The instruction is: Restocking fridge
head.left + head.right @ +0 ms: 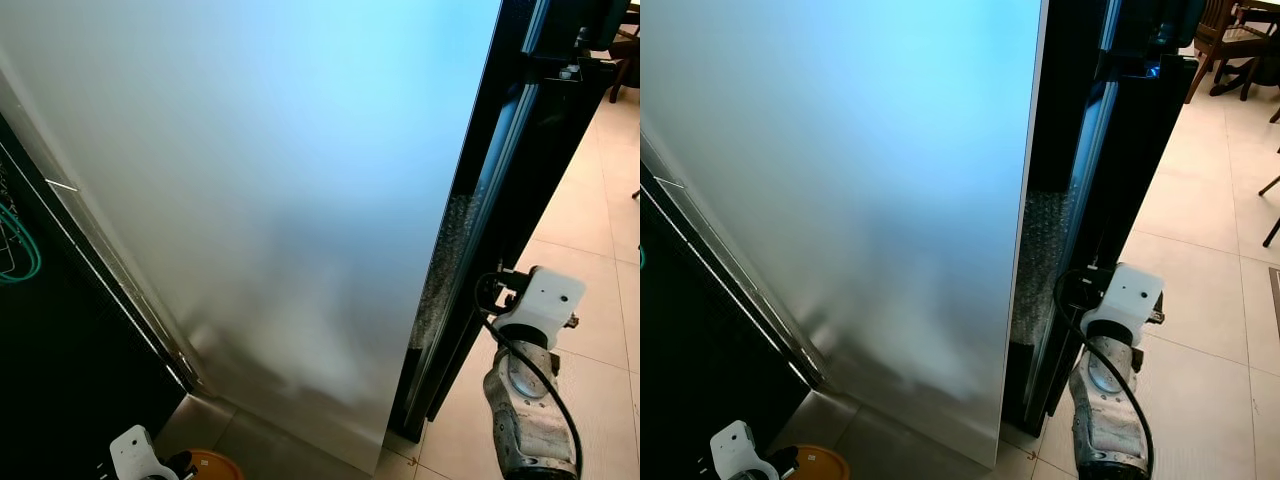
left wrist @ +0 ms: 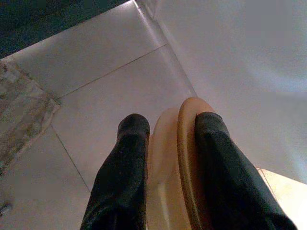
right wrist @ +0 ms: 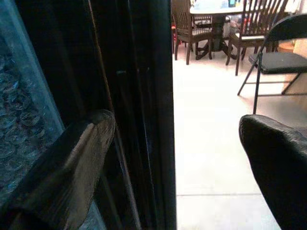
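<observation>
A tall silver fridge door (image 1: 260, 200) stands right in front of me, its black edge (image 1: 490, 200) on the right. Low on the left, my left gripper (image 2: 165, 124) is shut on a round cream container with an orange rim (image 2: 184, 143), held above the floor; the orange rim (image 1: 215, 465) peeks out at the bottom of the left eye view. My right arm (image 1: 525, 400) reaches to the door's black edge. In the right wrist view my right gripper (image 3: 177, 129) is open, one finger (image 3: 72, 163) against the dark door frame (image 3: 139, 96), nothing held.
Pale floor tiles (image 1: 590, 230) stretch away on the right. A folding chair (image 3: 278, 52) and a dining table with wooden chairs (image 3: 216, 19) stand farther off. A dark opening with green wire (image 1: 15, 240) lies to the left of the door.
</observation>
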